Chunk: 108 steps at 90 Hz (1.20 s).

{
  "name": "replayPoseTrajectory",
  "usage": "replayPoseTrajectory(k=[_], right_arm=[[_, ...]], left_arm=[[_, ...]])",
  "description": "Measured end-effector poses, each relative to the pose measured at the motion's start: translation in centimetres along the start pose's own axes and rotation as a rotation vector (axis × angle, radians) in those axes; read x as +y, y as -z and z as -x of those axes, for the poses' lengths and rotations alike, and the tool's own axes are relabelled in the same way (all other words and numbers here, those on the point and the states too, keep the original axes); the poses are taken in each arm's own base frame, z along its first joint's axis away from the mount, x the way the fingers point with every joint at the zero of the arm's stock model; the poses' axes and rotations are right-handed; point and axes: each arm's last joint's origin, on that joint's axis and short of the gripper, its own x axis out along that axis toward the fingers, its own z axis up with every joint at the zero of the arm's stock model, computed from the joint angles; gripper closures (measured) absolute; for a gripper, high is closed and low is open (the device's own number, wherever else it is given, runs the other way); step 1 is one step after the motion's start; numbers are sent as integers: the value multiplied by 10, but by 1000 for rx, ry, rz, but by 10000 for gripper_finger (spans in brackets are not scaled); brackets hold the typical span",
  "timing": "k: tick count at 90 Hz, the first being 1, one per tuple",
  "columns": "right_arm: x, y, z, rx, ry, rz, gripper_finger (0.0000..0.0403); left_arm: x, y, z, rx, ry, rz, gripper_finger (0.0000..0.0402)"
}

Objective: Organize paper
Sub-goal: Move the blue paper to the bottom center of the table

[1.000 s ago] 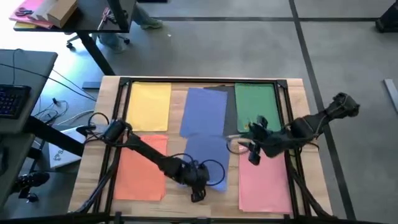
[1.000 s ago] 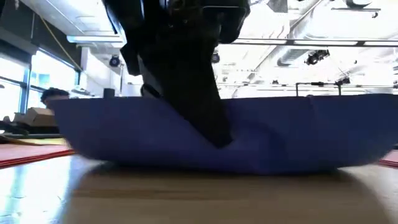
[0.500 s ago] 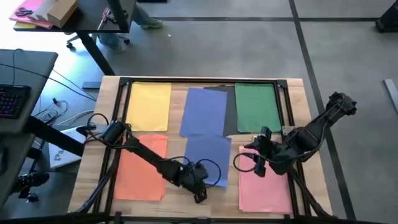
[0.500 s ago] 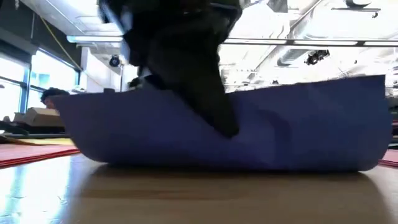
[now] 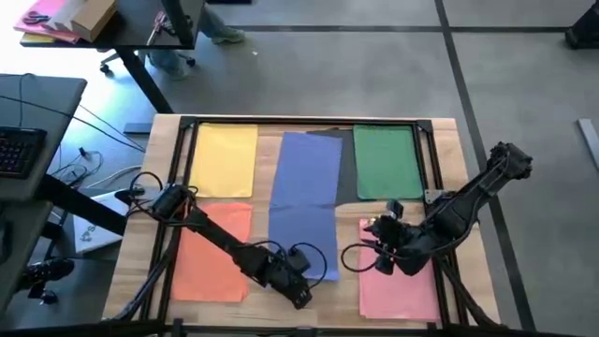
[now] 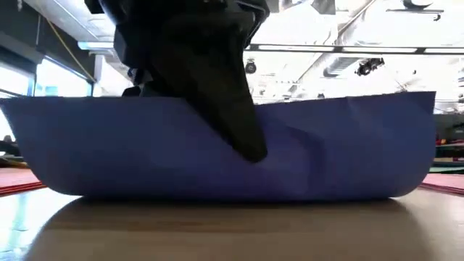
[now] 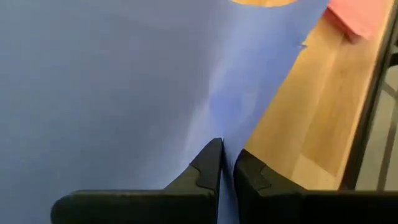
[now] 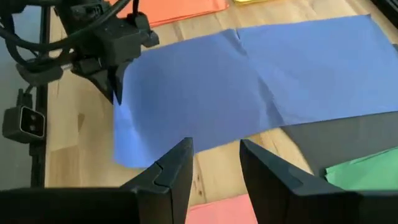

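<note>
A wooden table [image 5: 140, 253] seen from above carries coloured sheets laid out inside a dark frame [image 5: 178, 187]. The landmark is the near blue sheet [image 5: 301, 239], which lies in the middle of the table at its front half, touching or slightly overlapping the far blue sheet [image 5: 309, 164] behind it. A yellow sheet [image 5: 225, 159] lies left of the far blue sheet, and a green sheet [image 5: 387, 159] lies right of it, with a strip of dark grey sheet [image 5: 347, 173] showing between blue and green. An orange sheet [image 5: 213, 253] lies just left of the near blue sheet; a pink sheet [image 5: 398, 281] lies to its right.

The left gripper [image 5: 298, 279] is at the front edge of the near blue sheet. Its jaws are closed tight on that edge, the paper pinched between the fingertips [image 7: 211, 165]. From table height, this edge is lifted off the wood and curves upward on both sides.

The right gripper [image 5: 382, 245] hovers just right of the near blue sheet, above the back end of the pink sheet. Its jaws stand apart with a clear gap and hold nothing.
</note>
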Motion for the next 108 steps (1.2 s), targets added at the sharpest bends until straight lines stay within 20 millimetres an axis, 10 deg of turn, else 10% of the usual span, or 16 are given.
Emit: replayPoseTrajectory(k=[108], right_arm=[[-13,-13,-10,-40,81,-26,279]], left_arm=[[2,-19,-4,291,280,-70,221]])
